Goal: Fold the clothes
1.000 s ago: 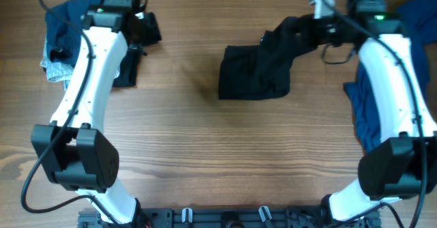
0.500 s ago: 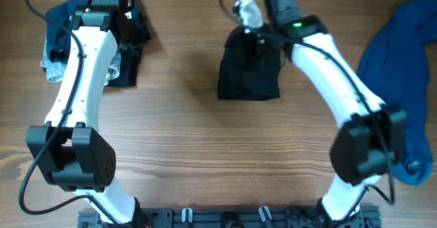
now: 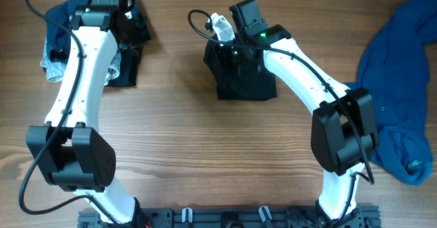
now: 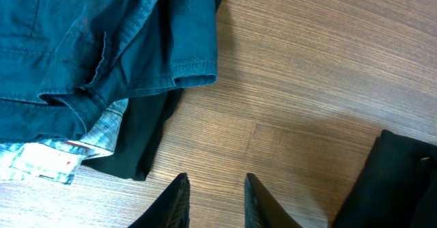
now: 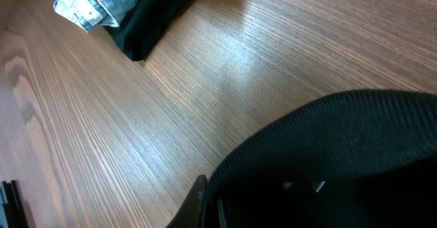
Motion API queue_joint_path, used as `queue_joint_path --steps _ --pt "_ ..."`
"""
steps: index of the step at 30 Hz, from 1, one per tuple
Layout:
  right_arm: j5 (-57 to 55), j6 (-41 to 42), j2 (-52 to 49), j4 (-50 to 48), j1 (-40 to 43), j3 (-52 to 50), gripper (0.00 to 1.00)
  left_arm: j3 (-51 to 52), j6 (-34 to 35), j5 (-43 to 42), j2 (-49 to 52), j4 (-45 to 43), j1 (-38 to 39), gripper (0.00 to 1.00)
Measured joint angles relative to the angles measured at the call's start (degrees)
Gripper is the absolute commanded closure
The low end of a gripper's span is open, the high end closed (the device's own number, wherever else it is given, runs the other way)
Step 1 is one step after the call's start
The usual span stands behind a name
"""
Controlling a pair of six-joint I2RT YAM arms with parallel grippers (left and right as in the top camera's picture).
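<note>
Far-left of the worktop (image 3: pixel 177 146): heap of a navy garment (image 4: pixel 102 37) over pale denim (image 4: pixel 48 156), with a dark cloth (image 4: pixel 136 146) showing under the near edge. The left arm (image 3: pixel 89 71) reaches over this heap. Left jaws are a little spread above bare wood just beside the heap, nothing between them, touching nothing.

Centre, far half of the worktop: black shirt (image 3: pixel 246 81), gathered into a compact bundle, well apart from the heap. Its near edge lies straight, left to right. Its far-left corner stands out toward the heap, so the longest line through it runs on a slant from far-left to near-right. The bundle is otherwise about as wide as deep. Collar and hem cannot be told apart.

The right arm (image 3: pixel 300 64) crosses over the bundle from the right, its wrist above that far-left corner. Right jaws are pressed together, and in the right wrist view black fabric rises right up to them; they seem to pinch a fold of it.

Right edge: bright blue garment (image 3: pixel 399 78), spread loose, well clear of the shirt.
</note>
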State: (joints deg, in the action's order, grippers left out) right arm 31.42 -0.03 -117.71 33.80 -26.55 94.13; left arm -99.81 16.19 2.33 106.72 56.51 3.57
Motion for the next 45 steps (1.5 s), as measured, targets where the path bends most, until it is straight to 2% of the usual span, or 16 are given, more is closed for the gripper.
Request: queue_joint_path --steps 13,14,15,16,23,30,37,38,39,40,42,43,45 --pt "0.0 0.2 -0.9 -4.3 -1.0 0.0 0.96 0.0 0.0 0.0 0.0 -0.1 0.0 0.73" --pt "0.0 0.2 -1.2 -4.6 -1.3 0.0 0.83 0.0 0.0 0.0 0.0 -0.1 0.0 0.73" --pt "0.0 0.4 -1.5 -4.7 -1.7 0.0 0.31 0.0 0.0 0.0 0.0 -0.1 0.0 0.73" --pt "0.1 0.7 -1.9 -4.8 -2.0 0.0 0.0 0.0 0.0 0.0 0.0 -0.1 0.0 0.73" --pt "0.7 1.8 -2.5 -3.1 -2.2 0.7 0.0 0.0 0.0 0.0 0.0 -0.1 0.0 0.73" --pt "1.7 3.3 0.9 3.8 1.1 10.3 0.0 0.0 0.0 0.0 0.0 -0.1 0.0 0.73" --pt "-5.8 9.7 7.3 9.3 6.7 13.0 0.0 0.0 0.0 0.0 0.0 0.0 0.0 0.73" --pt "-7.2 10.6 7.0 9.7 7.4 12.6 0.03 0.0 0.0 0.0 0.0 -0.1 0.0 0.73" --pt "-8.4 11.4 6.7 9.9 7.8 12.0 0.07 0.0 0.0 0.0 0.0 0.0 0.0 0.73" --pt "-9.7 12.2 6.2 10.1 8.0 11.6 0.15 0.0 0.0 0.0 0.0 0.0 0.0 0.73" --pt "-14.4 15.9 3.9 9.7 7.9 9.4 0.82 0.0 0.0 0.0 0.0 0.1 0.0 0.73" --pt "-16.1 16.7 2.8 9.3 7.8 8.2 0.96 0.0 0.0 0.0 0.0 0.1 0.0 0.73" --pt "-18.9 19.0 0.7 8.7 7.7 6.3 0.96 0.0 0.0 0.0 0.0 0.5 0.0 0.73"
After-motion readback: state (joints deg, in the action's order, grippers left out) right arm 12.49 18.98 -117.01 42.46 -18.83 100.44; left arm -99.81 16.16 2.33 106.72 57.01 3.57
